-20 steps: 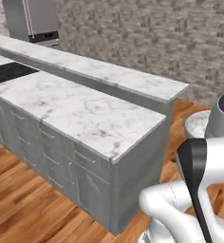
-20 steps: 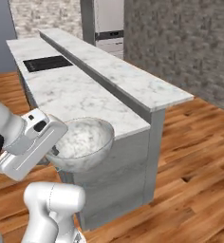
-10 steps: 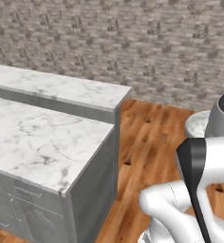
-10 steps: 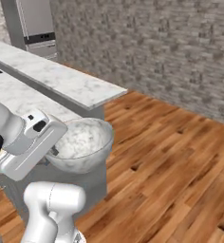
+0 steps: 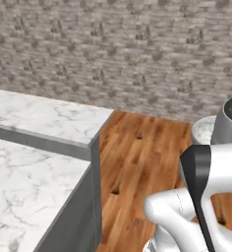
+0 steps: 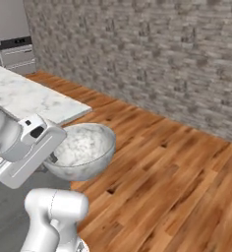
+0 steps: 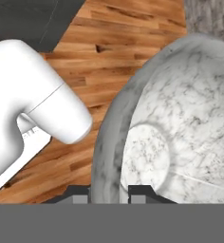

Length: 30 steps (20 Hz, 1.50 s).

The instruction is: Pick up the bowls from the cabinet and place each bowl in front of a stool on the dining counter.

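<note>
A: Where is the marbled bowl?

B: In the air, held at its rim by the end effector, above the wooden floor and just past the end of the counter.

A: How do the fingers stand?

B: In the hand view the two dark tips sit one on each side of the bowl's wall, pinching the rim.

A: What lies around it?

B: The white marble counter on a grey base at the left, a grey stone wall behind, and a steel refrigerator at the far left of the right base view.
</note>
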Motion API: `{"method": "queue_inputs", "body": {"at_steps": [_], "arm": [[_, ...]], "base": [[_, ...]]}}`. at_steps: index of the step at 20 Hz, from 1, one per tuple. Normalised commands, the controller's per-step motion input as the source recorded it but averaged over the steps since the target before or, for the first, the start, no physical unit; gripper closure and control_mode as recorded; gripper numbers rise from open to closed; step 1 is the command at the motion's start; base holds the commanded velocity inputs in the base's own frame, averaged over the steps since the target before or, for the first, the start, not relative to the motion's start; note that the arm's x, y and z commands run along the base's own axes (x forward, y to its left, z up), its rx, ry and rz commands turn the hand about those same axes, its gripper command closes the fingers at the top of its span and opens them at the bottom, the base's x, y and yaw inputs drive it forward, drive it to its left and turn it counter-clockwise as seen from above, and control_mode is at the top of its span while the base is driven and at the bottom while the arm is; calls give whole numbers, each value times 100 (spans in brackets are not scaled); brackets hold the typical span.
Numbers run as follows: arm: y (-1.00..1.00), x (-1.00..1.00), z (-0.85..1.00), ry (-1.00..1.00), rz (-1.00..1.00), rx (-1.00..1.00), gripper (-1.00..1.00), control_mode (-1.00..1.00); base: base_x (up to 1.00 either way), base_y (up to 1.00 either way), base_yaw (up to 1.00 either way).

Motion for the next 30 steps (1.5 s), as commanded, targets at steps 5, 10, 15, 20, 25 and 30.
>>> {"method": "queue_inputs", "body": {"at_steps": [5,10,15,20,25,30], "arm": [[0,0,0,0,0,0,100,100],[0,0,0,0,0,0,100,100],[0,0,0,0,0,0,100,100],[0,0,0,0,0,0,100,100],[0,0,0,0,0,0,100,100],[0,0,0,0,0,0,100,100]], "base": [[93,-39,15],[100,-64,37],[99,-53,42],[100,-28,38],[100,-16,37],[100,-34,38]]}}
